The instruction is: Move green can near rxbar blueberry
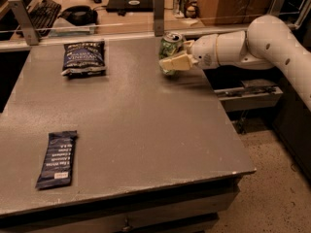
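Bar: the dark blue bar wrapper (57, 159) lies flat at the near left of the table (146, 130), with its white label toward the front edge. This is my target, and it is well apart from the can.
Bar contents: the wrapper looks whole and unopened. I see nothing of what is inside.
Chip bag: a puffy blue bag (83, 57) lies flat at the far left and looks sealed. It is not my target.
Can: the green can (170, 46) stands upright at the far edge, right of centre, with its silver top showing.
Can contents: I cannot tell whether the tab is pulled or whether any liquid is inside.
Gripper: my gripper (173, 61) is right at the can, low on its body. A pale part of it crosses the can's front.
Jaws: I cannot tell whether they are closed on the can or only set about it.
Arm: my white arm (262, 42) reaches in from the right, level with the can.
Step in hand: by my judgement, this is securing the can before the carry, and most of the task is left to do.
Doing it well: I should hold the can square and low on its body, then confirm the hold before lifting. I should keep it upright all the way in case it is open.
Route: diagonally across the bare tabletop toward the near left, passing in front of the chip bag.
Set-down: I should stand the can just beside the bar, not on it, and let go only once it stands steady.
Risk: a thin can dents or slips under an off-centre squeeze.
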Action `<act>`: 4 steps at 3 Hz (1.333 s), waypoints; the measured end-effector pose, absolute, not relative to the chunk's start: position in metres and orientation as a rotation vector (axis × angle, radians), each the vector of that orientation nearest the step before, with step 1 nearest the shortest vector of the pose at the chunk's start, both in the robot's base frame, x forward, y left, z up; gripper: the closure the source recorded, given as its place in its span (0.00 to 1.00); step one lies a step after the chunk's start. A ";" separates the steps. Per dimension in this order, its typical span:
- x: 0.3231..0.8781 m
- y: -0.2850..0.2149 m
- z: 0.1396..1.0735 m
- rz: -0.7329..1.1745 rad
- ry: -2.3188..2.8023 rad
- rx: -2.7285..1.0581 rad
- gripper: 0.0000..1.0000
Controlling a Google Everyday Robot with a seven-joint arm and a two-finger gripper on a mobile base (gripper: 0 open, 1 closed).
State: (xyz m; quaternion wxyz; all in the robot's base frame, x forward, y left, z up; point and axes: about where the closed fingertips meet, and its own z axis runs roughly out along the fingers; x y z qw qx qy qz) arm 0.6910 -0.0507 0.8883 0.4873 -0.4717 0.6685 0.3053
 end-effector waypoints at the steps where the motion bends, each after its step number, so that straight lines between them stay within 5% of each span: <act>1: 0.692 -0.067 0.922 0.708 1.567 -1.139 0.96; 4: 0.684 -0.037 0.924 0.744 1.514 -1.163 1.00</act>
